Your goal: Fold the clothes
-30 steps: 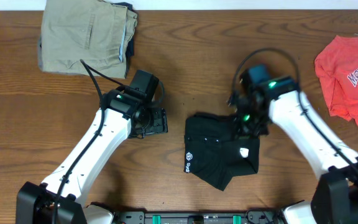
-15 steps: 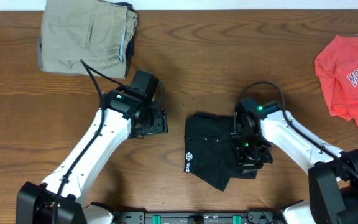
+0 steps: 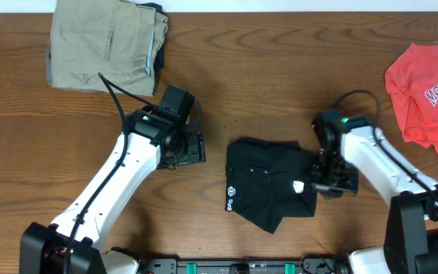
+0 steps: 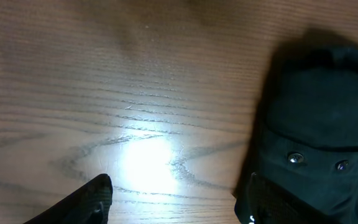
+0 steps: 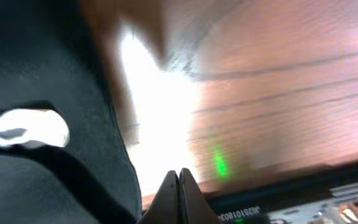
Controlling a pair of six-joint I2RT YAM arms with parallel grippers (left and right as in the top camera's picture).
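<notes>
- Lying on the wooden table [image 3: 280, 76], a little toward 5 o'clock of its centre in the overhead view: the black shirt [image 3: 268, 183], bunched into a rough, uneven square with a loose corner hanging toward 6 o'clock.
- On that fabric, two white logo marks: one near the 9 o'clock edge [image 3: 232, 196], one near the 3 o'clock edge [image 3: 299, 185].
- At 9 o'clock of the black shirt, near it but not touching: the left gripper [image 3: 200, 148], jaws spread wide.
- Through the left wrist camera: the left gripper [image 4: 173, 205] over bare wood with nothing between its fingers [image 4: 95, 199], the black shirt [image 4: 319, 118] off at 3 o'clock, small metal snap buttons [image 4: 296, 158] showing on it.
- At the 3 o'clock edge of the black shirt, just beside the nearer logo: the right gripper [image 3: 327, 185].
- Through the right wrist camera, blurred: the right gripper [image 5: 179, 193] with jaws pressed together, no cloth visibly pinched, dark fabric [image 5: 48, 93] filling the 9 o'clock side and lit wood at 3 o'clock.
- Toward 11 o'clock on the table, well apart from the shirt: folded khaki trousers [image 3: 105, 42].
- At the 3 o'clock edge of the table, partly cut off by the frame: a red T-shirt [image 3: 428, 91] with white lettering.
</notes>
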